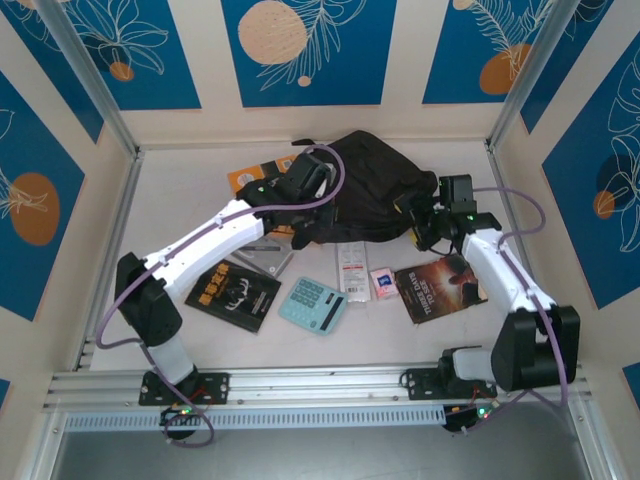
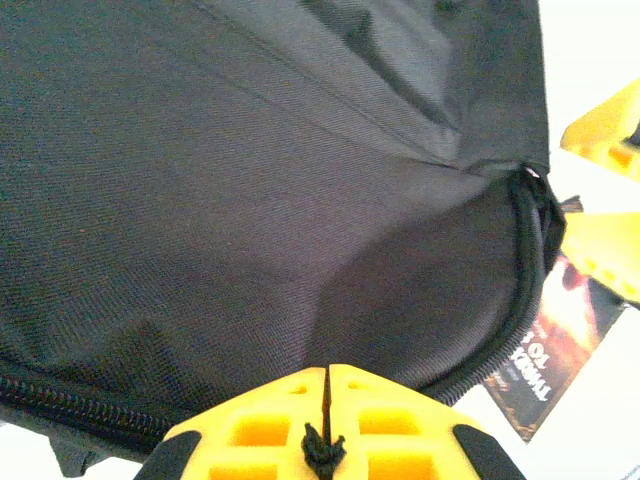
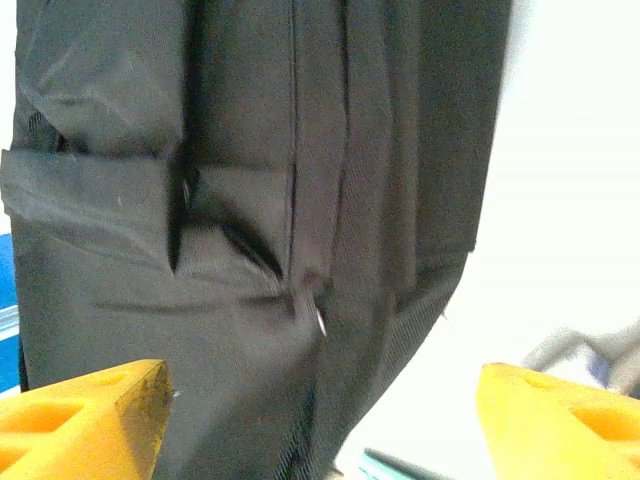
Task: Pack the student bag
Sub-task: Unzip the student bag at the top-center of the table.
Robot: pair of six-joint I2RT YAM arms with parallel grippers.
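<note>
Near edge: teal calculator (image 1: 313, 305) lies between a black book (image 1: 232, 292) and a dark-covered book (image 1: 440, 288).
Left gripper (image 2: 328, 372): fingers pressed together — pinching a thin black cord (image 2: 322, 448), right against the student bag (image 2: 250, 200) at its zipper edge.
Right gripper (image 3: 320, 390): fingers spread wide, the bag's black fabric just ahead of the gap.
Far middle: student bag slumped on the table (image 1: 380, 340), left gripper at its left side, right gripper at its right.
Views: top view gives the flanking; wrist views give the pinch and the open gap.
</note>
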